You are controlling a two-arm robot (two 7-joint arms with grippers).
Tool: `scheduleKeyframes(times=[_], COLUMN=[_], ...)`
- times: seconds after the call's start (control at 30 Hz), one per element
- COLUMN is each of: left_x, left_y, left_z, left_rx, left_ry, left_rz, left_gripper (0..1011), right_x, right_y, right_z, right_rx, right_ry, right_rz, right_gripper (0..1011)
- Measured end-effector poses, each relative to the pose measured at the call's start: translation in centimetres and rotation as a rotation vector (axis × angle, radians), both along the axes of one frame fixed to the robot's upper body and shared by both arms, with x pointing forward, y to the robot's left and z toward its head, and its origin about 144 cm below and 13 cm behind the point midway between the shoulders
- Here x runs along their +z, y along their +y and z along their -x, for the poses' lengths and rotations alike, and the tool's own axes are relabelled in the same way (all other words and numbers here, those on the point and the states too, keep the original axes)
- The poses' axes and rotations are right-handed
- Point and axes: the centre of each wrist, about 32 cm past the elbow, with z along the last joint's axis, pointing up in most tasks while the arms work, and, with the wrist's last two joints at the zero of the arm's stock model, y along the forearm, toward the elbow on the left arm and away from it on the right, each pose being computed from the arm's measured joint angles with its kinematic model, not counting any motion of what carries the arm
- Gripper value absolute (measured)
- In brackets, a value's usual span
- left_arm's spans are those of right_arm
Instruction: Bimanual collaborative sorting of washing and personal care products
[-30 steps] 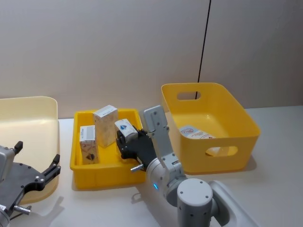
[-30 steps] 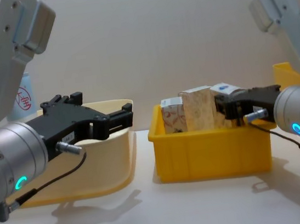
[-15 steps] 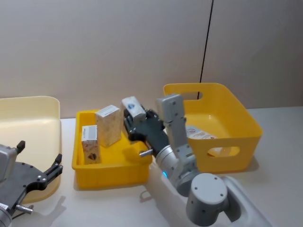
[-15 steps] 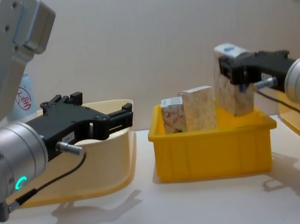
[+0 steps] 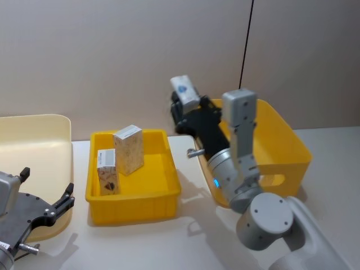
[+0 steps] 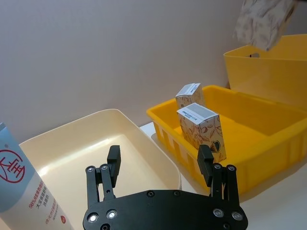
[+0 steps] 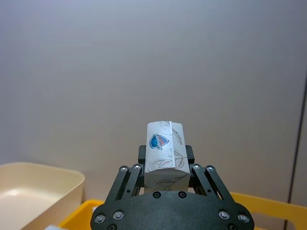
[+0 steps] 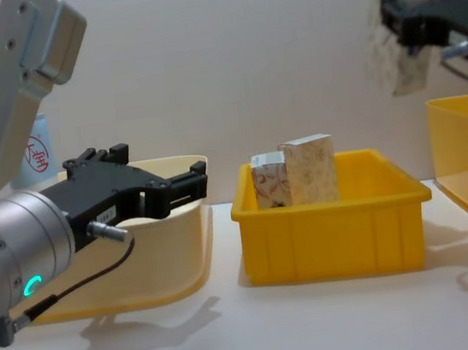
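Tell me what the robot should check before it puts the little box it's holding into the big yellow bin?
1. Right gripper has a firm hold on the carton: ok, the fingers are closed on its sides.
2. Carton lifted clear of the yellow tray: ok, it hangs well above it.
3. Carton is over the deep yellow bin: not ok, it hangs near the bin's left rim.
4. Room inside the bin: cannot tell, the arm hides most of the inside.
5. Left gripper out of the way: ok, it is open by the cream bin.
6. Two other cartons standing in the tray: ok.
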Motion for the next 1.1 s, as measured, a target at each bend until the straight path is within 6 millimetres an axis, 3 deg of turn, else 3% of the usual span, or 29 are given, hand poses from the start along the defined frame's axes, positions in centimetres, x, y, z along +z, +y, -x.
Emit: scheduleKeyframes(times=[0.5,1.1], left_x=[0.0,0.0], left_y=[0.0,0.0], left_z=[0.0,0.0], left_rx=[0.0,0.0], left_ry=[0.0,0.0], left_rz=[0.0,0.0], left_gripper=[1000,1000], right_x=[1.3,0.9], right_y=[-2.4,-3.4], right_z=[0.9,3.2], right_rx=[-0.184,-0.376], right_ry=[-0.089,0.021], right_rz=[-0.022,-0.006], right_gripper=[403,403])
